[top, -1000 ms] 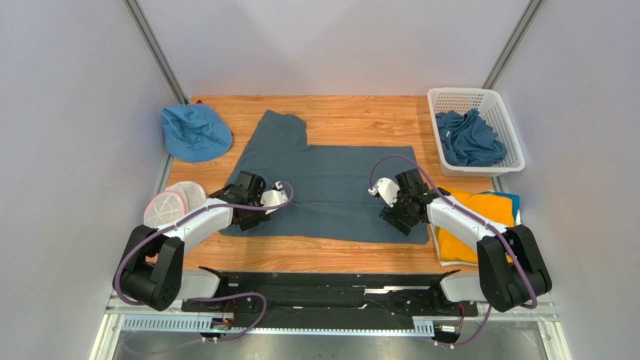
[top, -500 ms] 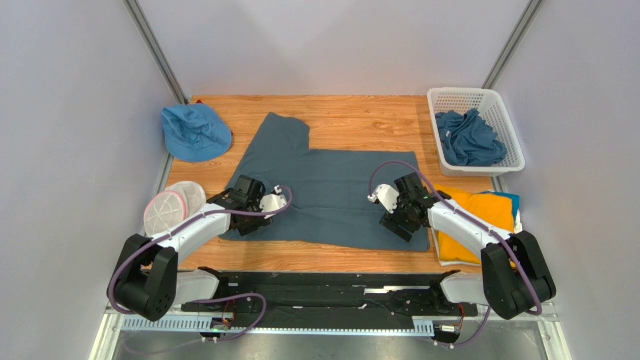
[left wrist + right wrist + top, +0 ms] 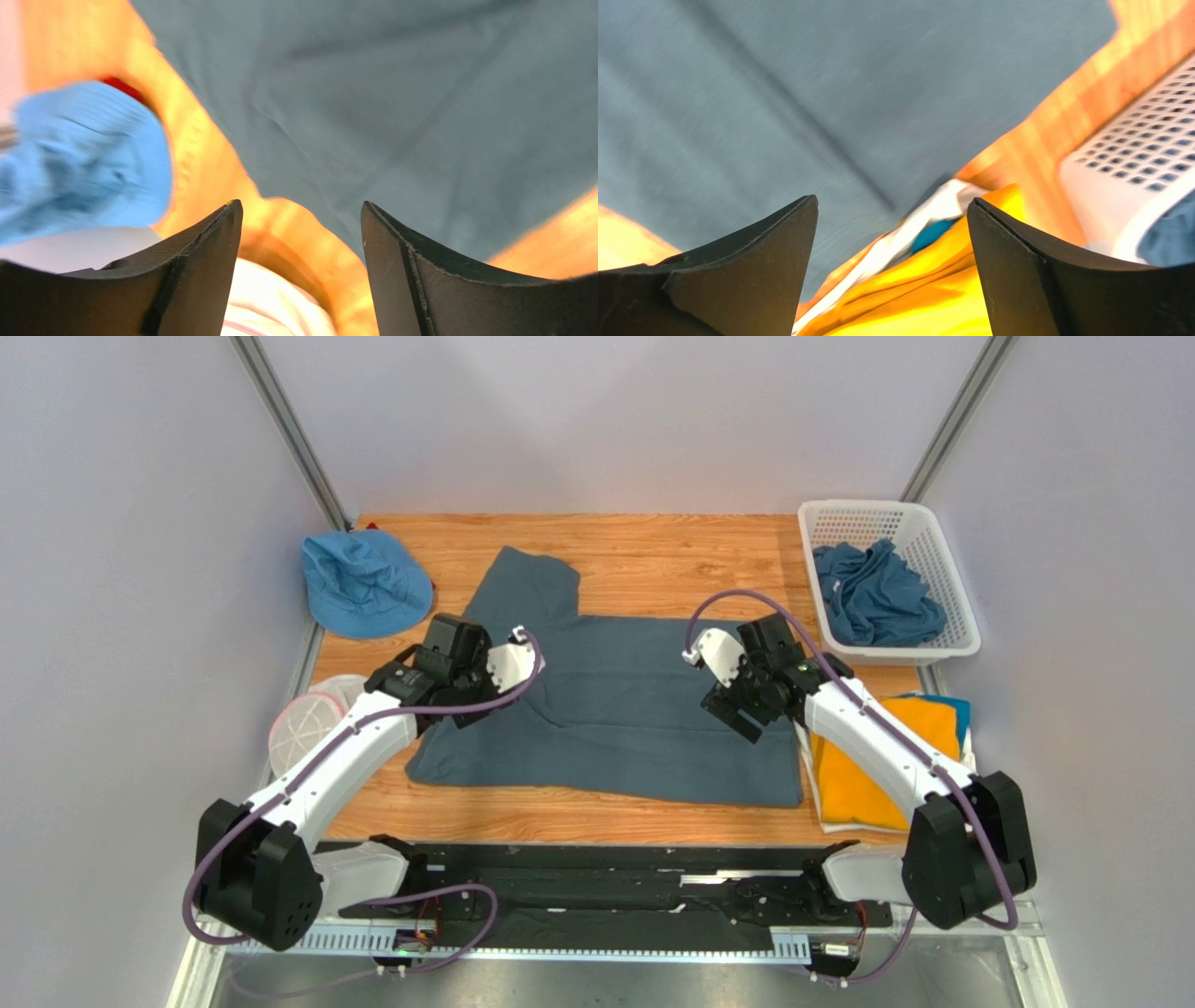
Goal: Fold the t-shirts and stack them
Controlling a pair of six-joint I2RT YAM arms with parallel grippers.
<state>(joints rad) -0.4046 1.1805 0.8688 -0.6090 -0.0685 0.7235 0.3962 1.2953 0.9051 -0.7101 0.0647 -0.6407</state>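
Left fingers (image 3: 189, 273) and right fingers (image 3: 738, 266) apart, both empty, over opposite sides of dark slate-blue cloth t-shirt (image 3: 617, 707). Shirt lies flat mid wooden bench (image 3: 673, 546), one sleeve jutting far-left; part-folded at most.

Done: folded mustard-yellow t-shirt (image 3: 859, 777) tops stack, near-right.

Left to do: crumpled slate-blue t-shirts (image 3: 877, 595) in white plastic mesh basket (image 3: 859, 511).

Bright blue floppy hat (image 3: 365, 581) and round white mesh pouch (image 3: 298, 734) sit left, clear of the shirt; probably no obstruction.

The left arm (image 3: 344, 756) hides part of the mesh pouch (image 3: 299, 731), the right arm (image 3: 887, 749) covers a strip of the yellow t-shirt (image 3: 853, 794), and the blue hat (image 3: 83, 159) is blurred in the left wrist view.
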